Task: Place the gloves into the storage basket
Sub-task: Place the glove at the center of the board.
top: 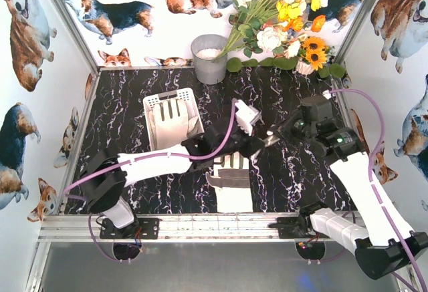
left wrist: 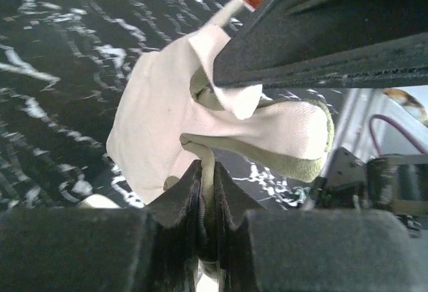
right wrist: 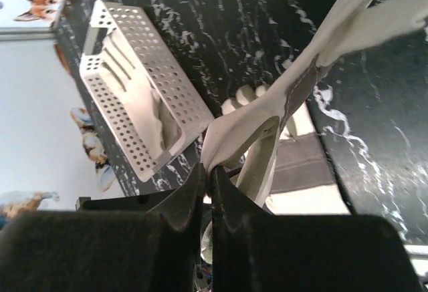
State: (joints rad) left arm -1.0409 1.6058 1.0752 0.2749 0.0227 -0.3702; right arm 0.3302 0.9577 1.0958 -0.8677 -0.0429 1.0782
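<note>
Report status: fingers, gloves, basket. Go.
Left gripper, right gripper: fingers shut on one lifted glove. Second glove in basket, third glove flat on table. Basket route looks open.

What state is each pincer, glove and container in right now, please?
left pincer: shut on lifted glove.
right pincer: shut on same glove.
lifted glove: crumpled, off the table.
second glove: flat on table.
third glove: inside storage basket.
storage basket: upright, one glove inside.

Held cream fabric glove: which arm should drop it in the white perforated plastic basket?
Left. The left hand and right hand both pinch the glove, but the basket sits on the left arm's side.
</note>
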